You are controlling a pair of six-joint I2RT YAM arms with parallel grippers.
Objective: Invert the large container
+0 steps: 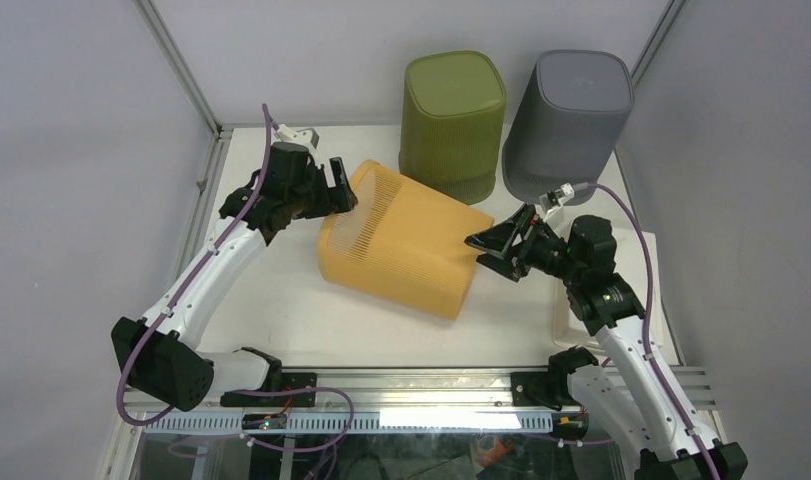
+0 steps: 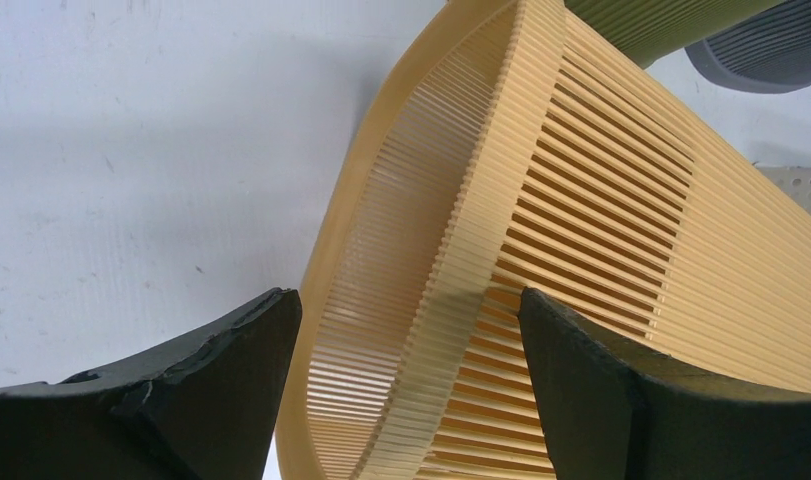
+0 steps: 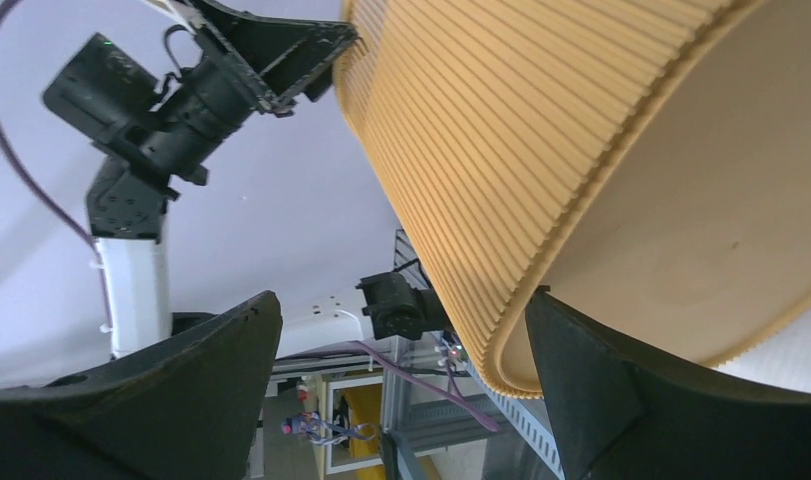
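The large yellow ribbed container [image 1: 401, 245] lies on its side in the middle of the white table [image 1: 281, 310], mouth towards the left, flat bottom towards the right. My left gripper [image 1: 346, 190] is open at the mouth. In the left wrist view its jaws [image 2: 411, 380] stand either side of the container's rim wall [image 2: 481, 230] without closing on it. My right gripper [image 1: 481, 245] is open at the bottom end. In the right wrist view [image 3: 401, 380] one finger [image 3: 661, 400] lies against the flat bottom [image 3: 701, 200], and the ribbed bottom edge sits between the jaws.
A green container [image 1: 453, 125] and a grey container [image 1: 566, 125] stand upside down at the back, close behind the yellow one. A cream perforated tray [image 1: 563, 322] lies at the right under my right arm. Frame posts and walls border the table.
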